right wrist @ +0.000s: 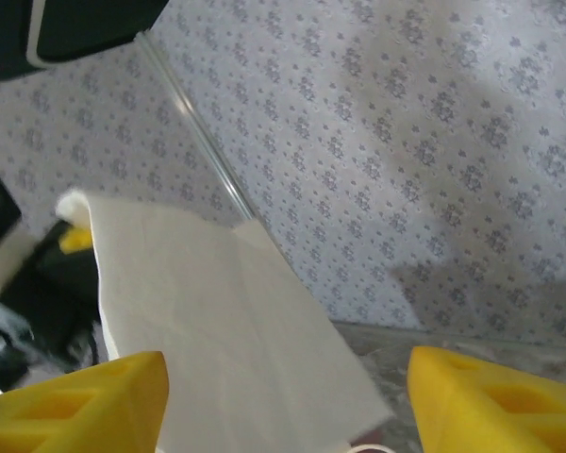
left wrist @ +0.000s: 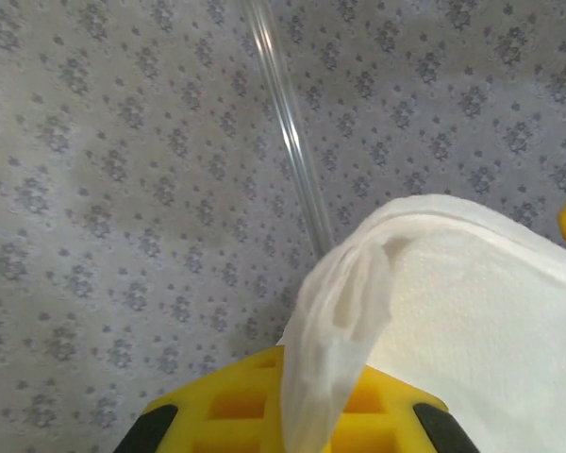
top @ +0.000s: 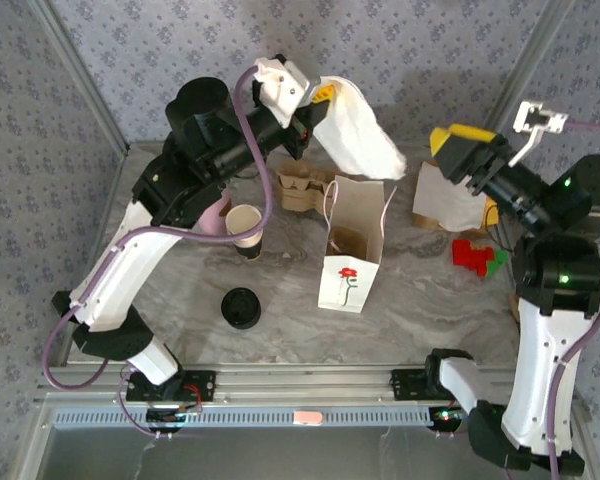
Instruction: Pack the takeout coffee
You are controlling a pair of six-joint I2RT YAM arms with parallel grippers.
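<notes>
A loose cup lid, seen from above as a black disc, lies on the marble table left of centre, far from both grippers. My left gripper (top: 315, 110) is raised at the back and is shut on a white napkin (top: 358, 138) that hangs above the open white paper bag with a red rose (top: 352, 268). In the left wrist view the napkin (left wrist: 358, 311) is pinched between the yellow fingers (left wrist: 217, 406). My right gripper (top: 472, 158) hovers to the right of the napkin, open. Its yellow fingertips (right wrist: 495, 401) stand wide apart, with the napkin (right wrist: 217, 330) ahead of them, untouched.
A stack of lidless paper cups (top: 245, 228) stands left of the bag. A cardboard cup carrier (top: 305, 188) sits behind it. A pile of paper napkins (top: 442, 205) and red and green items (top: 477, 257) lie at the right. Patterned walls enclose the back.
</notes>
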